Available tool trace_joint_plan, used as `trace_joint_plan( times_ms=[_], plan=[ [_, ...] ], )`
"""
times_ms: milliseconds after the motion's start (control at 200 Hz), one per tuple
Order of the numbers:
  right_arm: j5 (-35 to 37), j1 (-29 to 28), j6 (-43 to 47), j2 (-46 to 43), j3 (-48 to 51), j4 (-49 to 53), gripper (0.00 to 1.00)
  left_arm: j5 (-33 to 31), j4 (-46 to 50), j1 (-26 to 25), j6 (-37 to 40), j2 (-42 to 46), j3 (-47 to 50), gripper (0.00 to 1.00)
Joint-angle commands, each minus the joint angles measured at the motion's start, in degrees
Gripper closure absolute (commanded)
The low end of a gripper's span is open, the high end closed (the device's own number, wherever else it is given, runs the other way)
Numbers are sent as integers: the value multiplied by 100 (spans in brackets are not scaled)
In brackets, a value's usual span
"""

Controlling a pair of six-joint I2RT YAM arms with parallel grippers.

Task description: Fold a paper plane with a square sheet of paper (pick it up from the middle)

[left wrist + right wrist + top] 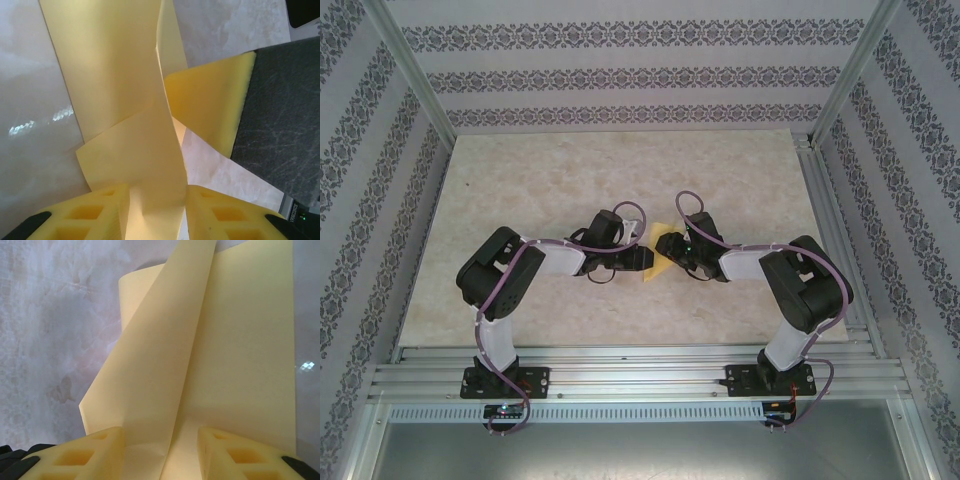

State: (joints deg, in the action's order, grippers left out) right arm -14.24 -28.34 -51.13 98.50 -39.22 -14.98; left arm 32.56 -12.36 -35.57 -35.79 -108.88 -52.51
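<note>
Marbled tabletop [570, 170]; patterned walls [620, 80]; aluminium rails [640, 375] near edge.

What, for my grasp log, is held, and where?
The square sheet of paper runs, creased, into the left gripper and the right gripper by its edges; whether either clamps it cannot be told.

Square sheet of paper [658, 268], frame centre over the table [570, 170], left gripper [643, 261] to its left, right gripper [676, 248] to its right; in wrist views it rises between fingers [95, 212] at bottom edge.
</note>
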Motion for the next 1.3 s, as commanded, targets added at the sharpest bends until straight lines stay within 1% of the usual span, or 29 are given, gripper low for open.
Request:
trace_joint_plan(
  times_ms=[0, 155, 285, 540, 624, 919, 1139, 1294],
  plan=[
    [-90, 21, -139, 128, 270, 348, 58, 140, -137, 41, 222, -58, -134, 61],
    [-88, 38, -160, 56, 293, 328, 60, 267, -418, 42, 241, 62, 7, 57],
    [-104, 41, -177, 73, 266, 338, 59, 199, -267, 40, 330, 59, 1, 55],
    [-161, 39, -221, 100, 248, 277, 60, 102, 159, -19, 478, -181, -314, 65],
    [-184, 43, -226, 91, 257, 262, 60, 92, 266, -32, 520, -267, -373, 67],
    [-199, 48, -215, 5, 309, 217, 60, 239, 246, -33, 567, -397, -440, 75],
    [-268, 99, -220, -127, 466, 4, 60, 487, 108, -29, 616, -476, -468, 84],
    [-280, 118, -206, -164, 508, -23, 60, 498, 67, -29, 612, -511, -464, 85]
  ],
)
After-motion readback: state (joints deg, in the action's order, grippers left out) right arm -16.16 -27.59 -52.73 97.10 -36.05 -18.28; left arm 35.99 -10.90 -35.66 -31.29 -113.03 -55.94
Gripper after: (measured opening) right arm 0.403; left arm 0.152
